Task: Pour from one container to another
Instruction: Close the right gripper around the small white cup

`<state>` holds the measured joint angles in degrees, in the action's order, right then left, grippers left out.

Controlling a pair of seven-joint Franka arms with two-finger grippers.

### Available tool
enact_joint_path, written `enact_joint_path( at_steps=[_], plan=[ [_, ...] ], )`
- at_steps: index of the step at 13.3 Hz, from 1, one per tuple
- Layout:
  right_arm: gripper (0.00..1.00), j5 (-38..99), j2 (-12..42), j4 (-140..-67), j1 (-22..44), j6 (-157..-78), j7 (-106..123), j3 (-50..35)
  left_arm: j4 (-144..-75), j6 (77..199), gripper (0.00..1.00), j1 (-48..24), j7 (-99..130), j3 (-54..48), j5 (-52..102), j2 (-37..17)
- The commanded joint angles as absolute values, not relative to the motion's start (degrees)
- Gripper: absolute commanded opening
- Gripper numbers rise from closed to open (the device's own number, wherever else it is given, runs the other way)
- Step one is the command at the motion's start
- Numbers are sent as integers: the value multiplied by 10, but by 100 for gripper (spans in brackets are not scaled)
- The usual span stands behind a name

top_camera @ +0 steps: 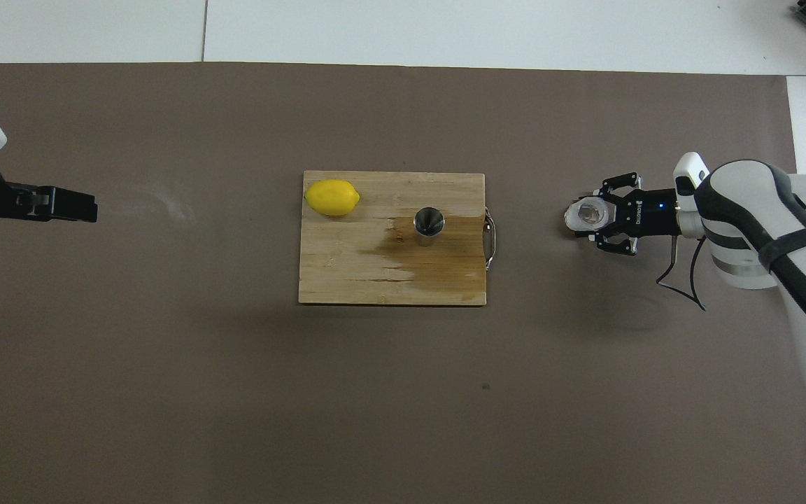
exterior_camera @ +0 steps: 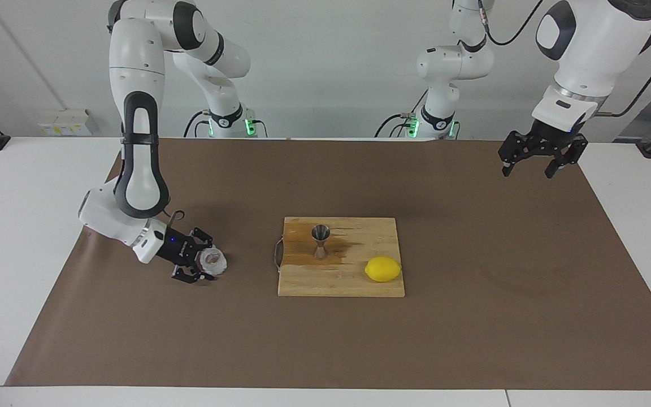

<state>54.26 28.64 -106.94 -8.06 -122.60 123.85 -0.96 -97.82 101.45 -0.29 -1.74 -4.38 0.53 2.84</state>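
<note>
The small translucent knobbly cup (exterior_camera: 214,262) stands upright on the brown mat, beside the cutting board toward the right arm's end; it also shows in the overhead view (top_camera: 587,214). My right gripper (exterior_camera: 202,259) is low at the mat and slants downward, with the cup at its tip (top_camera: 597,215). The steel hourglass jigger (exterior_camera: 320,241) stands upright on the wooden cutting board (exterior_camera: 354,282), on a wet patch (top_camera: 428,225). My left gripper (exterior_camera: 530,167) waits open and empty, high over the mat at the left arm's end (top_camera: 74,205).
A yellow lemon (exterior_camera: 383,269) lies on the board beside the jigger, toward the left arm's end (top_camera: 332,197). The board (top_camera: 347,280) has a metal handle (top_camera: 490,238) on the side facing the cup. Brown mat (exterior_camera: 472,339) covers the table.
</note>
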Motion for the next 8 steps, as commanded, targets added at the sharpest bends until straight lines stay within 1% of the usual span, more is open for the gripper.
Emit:
enact_joint_path(
  at_steps=[1, 3, 4, 8],
  plan=[
    [50, 559, 283, -1081, -74, -1233, 1254, -12, -988, 1016, 100, 4, -24, -42, -6, 36],
    [43, 561, 283, -1077, -74, -1229, 1252, -13, -989, 1012, 100, 15, -24, -45, -6, 36],
    [43, 562, 280, -1073, -74, -1230, 1250, -22, -991, 1012, 100, 16, -25, -45, -7, 34],
    [43, 552, 223, -1068, -44, -1231, 1134, -26, -990, 1012, 100, 18, -22, -48, -7, 32]
  ],
)
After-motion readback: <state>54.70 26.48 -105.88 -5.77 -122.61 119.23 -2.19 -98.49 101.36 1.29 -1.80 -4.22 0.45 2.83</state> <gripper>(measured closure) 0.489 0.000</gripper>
